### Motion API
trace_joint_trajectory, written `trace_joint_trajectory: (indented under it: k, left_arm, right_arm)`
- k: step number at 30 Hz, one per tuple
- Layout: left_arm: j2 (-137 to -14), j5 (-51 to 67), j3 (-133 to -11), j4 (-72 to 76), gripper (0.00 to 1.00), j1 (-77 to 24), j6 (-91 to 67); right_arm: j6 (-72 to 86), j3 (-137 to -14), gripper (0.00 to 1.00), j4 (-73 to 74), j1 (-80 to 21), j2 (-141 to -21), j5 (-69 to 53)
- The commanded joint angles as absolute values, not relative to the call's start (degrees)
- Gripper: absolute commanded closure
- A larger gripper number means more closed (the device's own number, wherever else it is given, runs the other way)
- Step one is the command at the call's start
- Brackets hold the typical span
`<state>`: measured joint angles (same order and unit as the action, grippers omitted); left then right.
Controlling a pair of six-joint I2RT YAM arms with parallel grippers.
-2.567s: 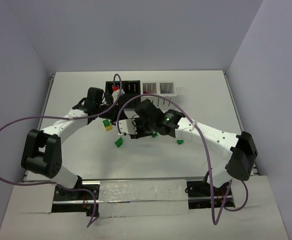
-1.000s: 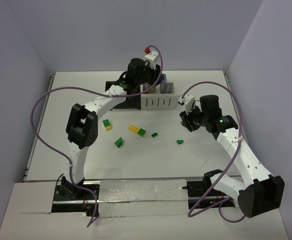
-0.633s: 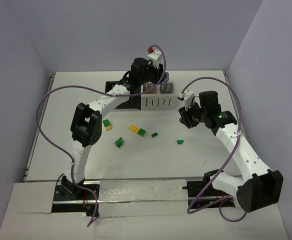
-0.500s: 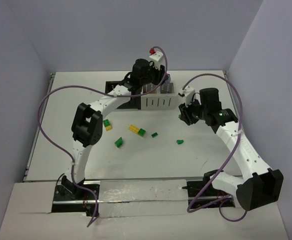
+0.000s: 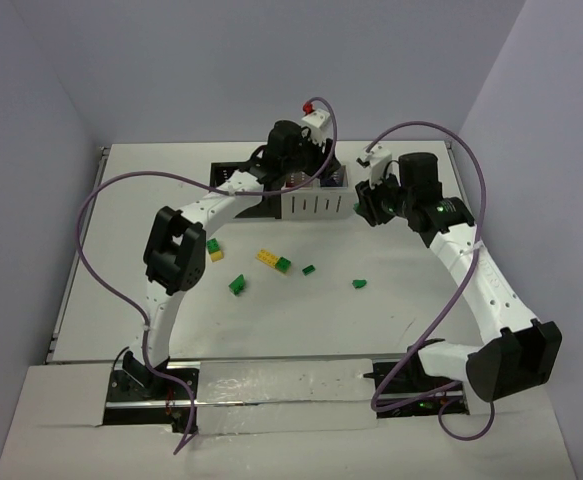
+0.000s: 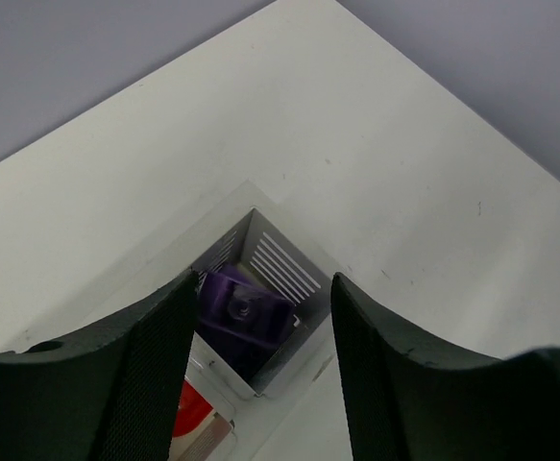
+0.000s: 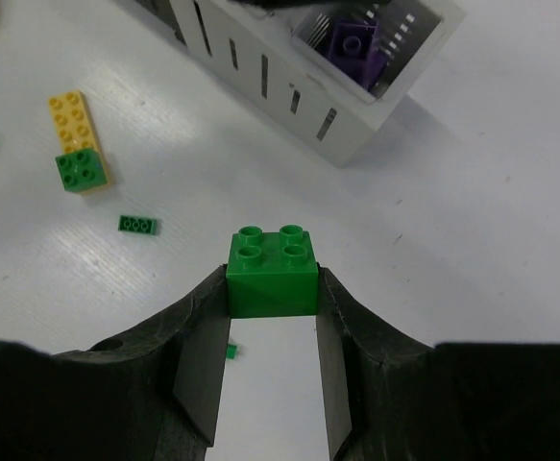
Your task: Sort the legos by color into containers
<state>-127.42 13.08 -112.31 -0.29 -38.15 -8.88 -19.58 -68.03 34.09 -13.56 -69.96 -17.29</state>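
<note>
My left gripper [image 5: 318, 172] hangs open over the end white bin of the containers [image 5: 316, 205]. In the left wrist view a purple lego [image 6: 246, 305] lies down in that slotted bin [image 6: 281, 265], below the spread fingers [image 6: 155, 355] and apart from them. My right gripper [image 7: 272, 280] is shut on a green four-stud lego [image 7: 272, 269] and holds it above the table, just right of the bins [image 7: 260, 72]. Loose on the table are a yellow lego with a green one on its end [image 5: 273, 260] and small green ones [image 5: 237, 284] [image 5: 359, 283].
A yellow-and-green lego [image 5: 214, 250] lies left of the others, and a tiny green plate [image 7: 138, 224] sits near the middle. Something red [image 6: 193, 415] shows in the neighbouring bin. Purple cables loop over both arms. Walls close in the table's back and sides.
My left jaws have opened and the purple lego now sits in the white bin. My right arm has carried the green lego back toward the bins.
</note>
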Motion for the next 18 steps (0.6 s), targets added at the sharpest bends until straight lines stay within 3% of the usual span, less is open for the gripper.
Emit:
trace_joint_trajectory:
  k: [1,5,8,13,18]
  left_arm:
    - [-125.6,12.8,-116.0,-2.7,0.28,-37.8,-10.3]
    - [-121.7,15.0,-121.3,-5.9,0.16,-33.9,-16.1]
    - [-117.7,17.8,-121.9,-6.2,0.01,-28.6,-21.2]
    - [-105.1,25.4,-113.2,-7.2,0.01,-17.1,-24.5]
    - [-91.7,21.2,-99.8,-15.4,0.01,-11.8,-14.1]
  right_arm:
    - [-17.7,-72.8,1.00,30.2,-13.2,-70.6,-16.1]
    - [-16.1,-76.4,1.00,29.2,-13.3,-73.0,-16.1]
    - [-14.8,-79.0,1.00,28.0,-14.0,-76.2,-15.6]
    - [-13.3,-85.9,1.00,23.9,-18.9,-83.7,-12.7]
    - [-13.0,-94.1,1.00,21.7,-25.9,-94.1,-8.6]
